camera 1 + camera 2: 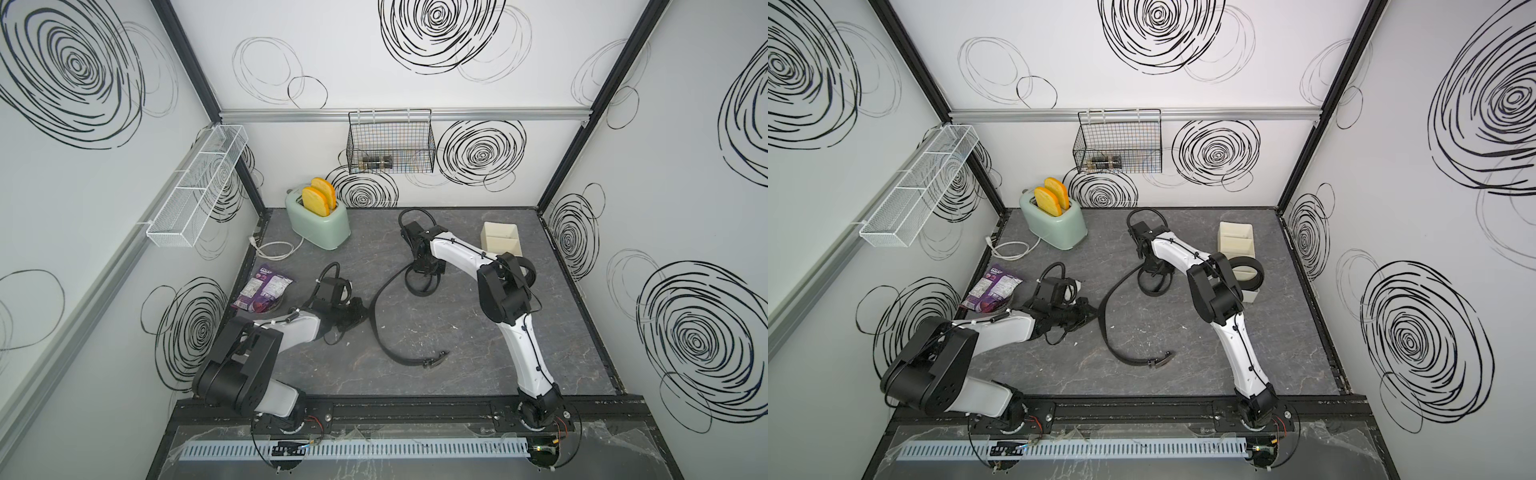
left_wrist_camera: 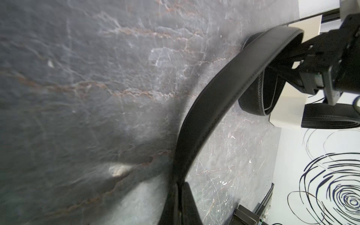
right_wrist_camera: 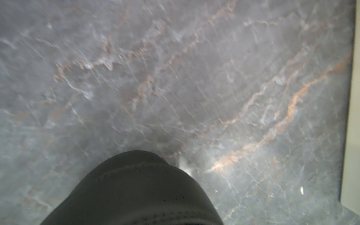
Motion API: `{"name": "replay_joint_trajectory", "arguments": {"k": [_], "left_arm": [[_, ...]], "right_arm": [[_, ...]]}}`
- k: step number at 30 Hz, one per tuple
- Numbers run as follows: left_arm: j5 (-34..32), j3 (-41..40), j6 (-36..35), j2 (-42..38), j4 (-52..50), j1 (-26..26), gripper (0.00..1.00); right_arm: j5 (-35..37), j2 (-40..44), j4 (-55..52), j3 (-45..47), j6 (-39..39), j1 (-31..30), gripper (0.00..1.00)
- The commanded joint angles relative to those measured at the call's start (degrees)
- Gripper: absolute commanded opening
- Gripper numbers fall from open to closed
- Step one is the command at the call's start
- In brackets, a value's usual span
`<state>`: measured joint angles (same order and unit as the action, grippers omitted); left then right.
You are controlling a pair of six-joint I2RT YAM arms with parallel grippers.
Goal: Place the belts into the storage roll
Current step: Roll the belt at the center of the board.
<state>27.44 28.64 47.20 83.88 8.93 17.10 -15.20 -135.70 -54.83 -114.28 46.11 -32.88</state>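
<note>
Top views: purple pouch [image 1: 264, 293] print is proving unreadable. Smooth black belt [image 1: 376, 328] is lying on the marbled table [image 1: 457, 332], arcing from its buckle [image 1: 434, 360] near the front to loops mid-table. Left gripper [image 1: 360, 316] is clenching mid-strap and right gripper [image 1: 424, 276] is clenching the loops. Coiled belt [image 1: 1252, 276] is sitting in the cream tray [image 1: 1235, 241]. Left wrist: stitched strap is standing on edge. Right wrist: blurred strap is showing over grey marble
</note>
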Motion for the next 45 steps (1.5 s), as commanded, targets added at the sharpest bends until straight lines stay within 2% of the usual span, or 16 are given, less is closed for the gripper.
{"name": "replay_joint_trajectory", "arguments": {"k": [1,6,9,13,16,19,21,25,29,33,37,41,45], "left_arm": [[0.92,-1.37,1.92,-1.44,-2.05,-0.65,0.05],[0.95,-4.33,6.55,-4.26,0.44,1.11,0.06],[-0.50,-5.25,10.29,-4.42,4.01,4.85,0.07],[-2.04,-2.31,13.84,0.48,8.34,10.83,0.08],[-0.63,-0.08,18.26,6.09,13.82,14.19,0.09],[0.80,3.14,19.70,9.26,15.31,16.65,0.16],[1.04,4.85,17.72,9.46,12.75,17.26,0.26],[0.06,6.95,7.85,6.20,2.61,14.45,0.36],[-2.18,9.43,-2.74,1.27,-7.75,7.10,0.39],[-3.13,16.03,-9.82,1.09,-10.87,0.59,0.42],[-0.25,25.91,-14.69,8.40,-6.28,-0.65,0.44],[2.59,36.40,-20.48,18.55,-4.43,2.08,0.44],[2.78,41.97,-24.70,24.25,-4.65,4.70,0.47]], "right_arm": [[1.17,-6.45,-3.89,-4.32,-0.11,1.40,0.00],[-0.54,-13.70,-7.43,-17.23,-0.32,1.24,0.00],[-2.40,-17.01,-8.84,-23.16,0.32,0.77,0.00],[-4.46,-16.17,-6.26,-22.01,2.40,-0.69,0.00],[-5.45,-14.38,-4.33,-19.40,3.95,-1.94,0.00],[-6.03,-12.25,-2.66,-15.84,4.78,-2.69,0.00],[-5.98,-11.27,-2.28,-13.93,4.56,-2.72,0.00],[-7.02,-9.78,-1.34,-10.33,3.74,-2.45,0.00],[-7.89,-9.49,-0.61,-8.60,3.29,-2.34,0.00],[-8.18,-9.40,-0.32,-8.15,3.29,-2.26,0.00],[-7.70,-9.33,-1.44,-7.66,3.11,-1.97,0.00],[-6.72,-8.05,-2.02,-5.07,3.54,-1.15,0.00],[-7.69,-6.63,-1.04,-2.94,4.08,-0.61,0.00]]}}
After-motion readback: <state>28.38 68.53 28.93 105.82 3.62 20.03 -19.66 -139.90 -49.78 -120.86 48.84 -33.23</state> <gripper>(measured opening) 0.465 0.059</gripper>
